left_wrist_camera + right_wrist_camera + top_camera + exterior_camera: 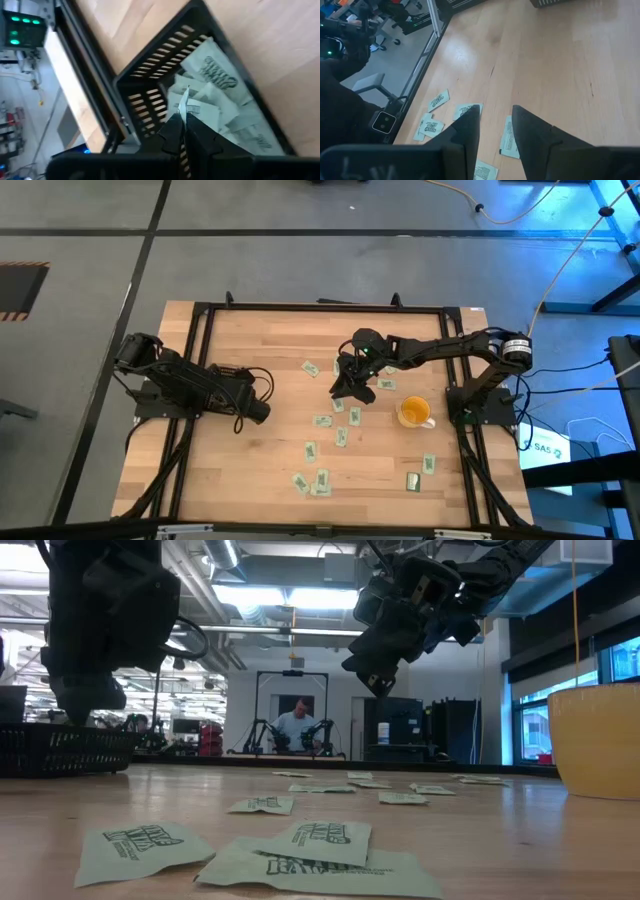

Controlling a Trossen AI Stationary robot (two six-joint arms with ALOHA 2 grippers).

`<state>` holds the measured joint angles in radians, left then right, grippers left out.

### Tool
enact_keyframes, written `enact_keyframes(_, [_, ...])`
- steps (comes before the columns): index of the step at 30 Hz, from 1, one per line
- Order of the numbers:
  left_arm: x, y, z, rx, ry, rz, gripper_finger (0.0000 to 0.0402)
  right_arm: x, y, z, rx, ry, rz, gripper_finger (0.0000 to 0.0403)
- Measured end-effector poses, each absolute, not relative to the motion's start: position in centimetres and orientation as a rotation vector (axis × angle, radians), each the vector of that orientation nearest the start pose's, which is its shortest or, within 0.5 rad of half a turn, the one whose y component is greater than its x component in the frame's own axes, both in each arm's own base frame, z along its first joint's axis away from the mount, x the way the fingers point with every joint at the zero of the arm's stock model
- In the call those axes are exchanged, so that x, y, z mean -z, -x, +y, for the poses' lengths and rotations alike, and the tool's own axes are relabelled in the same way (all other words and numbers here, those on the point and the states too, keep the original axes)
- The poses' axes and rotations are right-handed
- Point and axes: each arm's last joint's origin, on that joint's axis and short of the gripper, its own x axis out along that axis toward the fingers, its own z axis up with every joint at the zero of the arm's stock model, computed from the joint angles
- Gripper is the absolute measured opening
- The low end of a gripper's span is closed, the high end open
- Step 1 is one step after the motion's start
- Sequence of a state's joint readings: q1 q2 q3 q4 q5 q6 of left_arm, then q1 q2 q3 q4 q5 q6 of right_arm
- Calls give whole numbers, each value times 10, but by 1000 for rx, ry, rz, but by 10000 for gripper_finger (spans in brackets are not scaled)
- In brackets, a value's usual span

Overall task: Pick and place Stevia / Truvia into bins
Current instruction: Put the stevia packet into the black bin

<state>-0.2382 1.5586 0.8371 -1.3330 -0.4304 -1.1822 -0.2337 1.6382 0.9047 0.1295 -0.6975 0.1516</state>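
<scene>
Left wrist view: black bin (pixel 150 75) holds many sachets (pixel 220 95); left pincer (pixel 184 114) pinches one sachet above it.

Two dark, matte, six-joint arms are seen. The left hand (pixel 182 131) is formed of two black tapered fingers. The right hand (pixel 496 131) is formed of two broad black fingers. Black cables are looped behind each hand along the arm links.

Sachets (pixel 322 421) lie scattered mid-table, a cup (pixel 415 412) to their right, more inside the bin (pixel 150 95).
</scene>
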Motion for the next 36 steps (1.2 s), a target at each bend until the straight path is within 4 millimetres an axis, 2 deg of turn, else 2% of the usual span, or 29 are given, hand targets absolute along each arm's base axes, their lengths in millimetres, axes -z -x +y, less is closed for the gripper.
enact_keyframes(14, [-166,-197,-35,-1109,170,1520,19,-196,-329,-59,-409,-420,581,118])
enact_keyframes(28, [-166,-198,-37,-1086,227,1519,56,-193,-327,-59,-405,-442,621,118])
enact_keyframes(32, [-171,-198,-36,-1069,214,1452,59,-192,-325,-60,-391,-483,644,118])
enact_keyframes(36, [-180,-204,-37,-936,246,1347,57,-186,-319,-67,-348,-546,714,118])
